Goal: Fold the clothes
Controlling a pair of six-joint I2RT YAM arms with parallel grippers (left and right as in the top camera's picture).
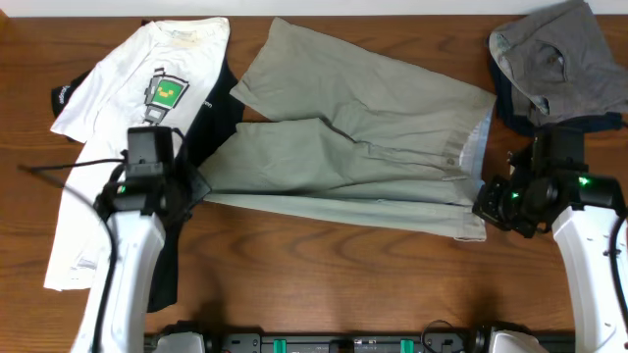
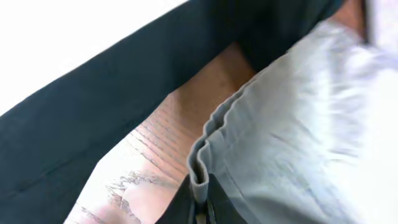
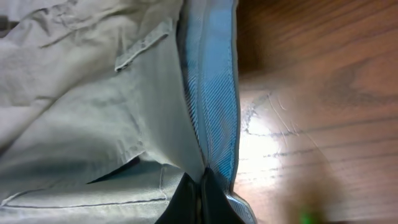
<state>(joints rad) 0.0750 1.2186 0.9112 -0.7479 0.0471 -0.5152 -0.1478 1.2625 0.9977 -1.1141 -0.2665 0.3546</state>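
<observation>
**Shorts held at both ends, most folding left to do**

Closest to the robot, the left gripper (image 1: 196, 189) is pinched shut on the leg hem of the pale green shorts (image 1: 363, 157). The left wrist view shows the thick hem edge running down between the dark fingertips (image 2: 200, 208). The right gripper (image 1: 483, 208) is pinched shut on the waistband at the other end, where the blue striped lining shows.

The shorts lie across the middle of the wooden table (image 1: 324, 260), waist to the right and legs to the left. The near leg is held up off the table, stretched between the grippers. The far leg points up and away, so the two legs are not stacked. It looks like the first fold is only starting.

Farther back on the left, a white T-shirt (image 1: 118, 88) with a green picture lies spread open over a dark cloth (image 1: 214, 116). At the far right, a grey garment (image 1: 559, 49) sits crumpled on dark blue fabric (image 1: 507, 103). None of these look folded yet.
</observation>
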